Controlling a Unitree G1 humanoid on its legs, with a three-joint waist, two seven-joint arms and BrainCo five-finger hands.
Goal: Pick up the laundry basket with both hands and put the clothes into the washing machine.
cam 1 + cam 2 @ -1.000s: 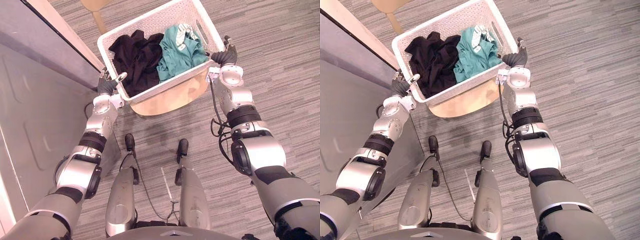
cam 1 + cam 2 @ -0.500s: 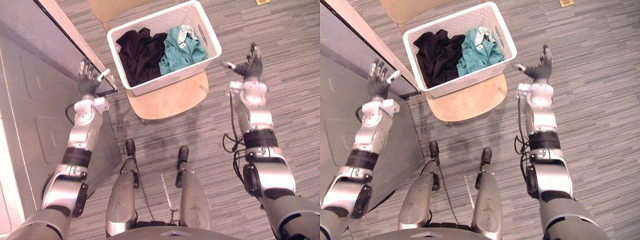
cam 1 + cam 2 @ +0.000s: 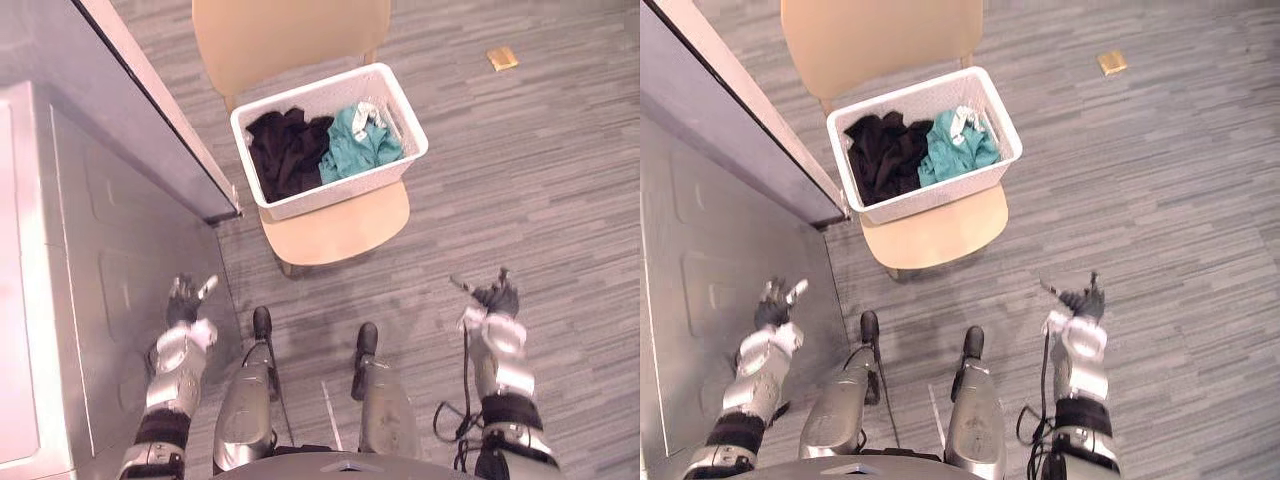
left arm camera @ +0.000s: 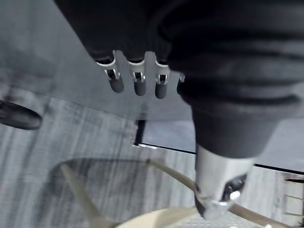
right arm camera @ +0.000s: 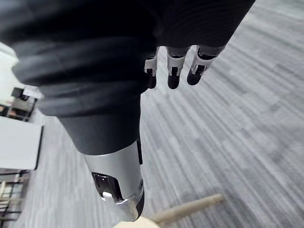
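The basket has been lifted and set down, but the clothes are not loaded yet: the white laundry basket (image 3: 345, 188) sits on the wooden chair (image 3: 340, 232) in the far middle, holding black clothes (image 3: 285, 150) and teal clothes (image 3: 360, 148). The left hand (image 3: 184, 300) and right hand (image 3: 495, 298) hang near and low, well apart from it, fingers released and empty (only loading remains). The grey box at left is probably the washing machine (image 3: 90, 260). No writing is readable.

Clothes (image 3: 292, 152) in basket (image 3: 345, 188), basket on chair (image 3: 345, 228), washing machine (image 3: 105, 290) at left
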